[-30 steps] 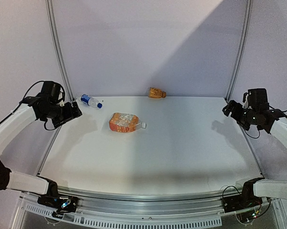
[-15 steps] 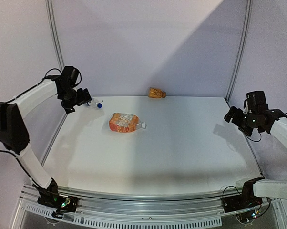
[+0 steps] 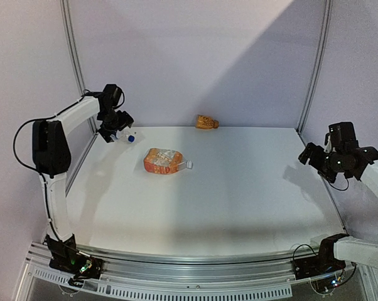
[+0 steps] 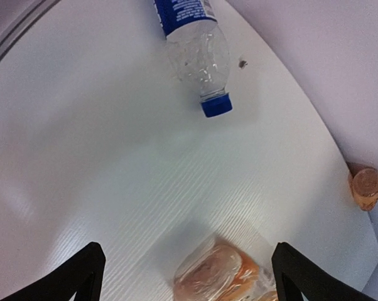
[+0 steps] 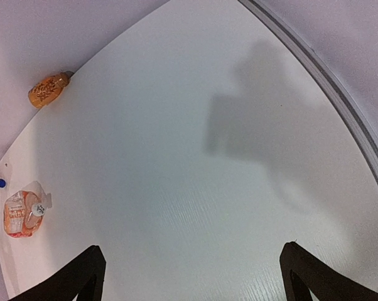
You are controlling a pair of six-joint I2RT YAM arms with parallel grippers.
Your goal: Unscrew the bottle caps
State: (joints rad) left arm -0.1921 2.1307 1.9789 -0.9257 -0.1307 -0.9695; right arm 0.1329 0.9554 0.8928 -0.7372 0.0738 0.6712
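The bottle caps are both sitting on their bottles, so no cap is looking loose yet. The dark blue cap (image 4: 216,105) is sitting on the slim water bottle (image 4: 192,37), which is lying on its side in the far left corner of the table (image 3: 239,200), with the cap pointing toward the middle. The white cap (image 3: 189,165) is sitting on the flat orange bottle (image 3: 164,161), which is lying flat a little nearer and more to the middle, well apart from the water bottle. A small brown bottle (image 3: 206,121) is lying by the back wall, and I cannot tell if it has a cap. The left gripper (image 3: 116,130) is hanging just above the water bottle with its 2 fingers spread wide, and it is holding nothing. The right gripper (image 3: 309,155) is waiting far off by the right edge with its fingers spread wide too, also holding nothing. I think the robot is doing the reaching step, going for the water bottle first. Next, I think the left gripper is going to need to come down and squeeze the bottle's body, so the right one can come across, pinch the tiny blue cap and twist it. The bottle is round, so it is likely to roll away if it is bumped.
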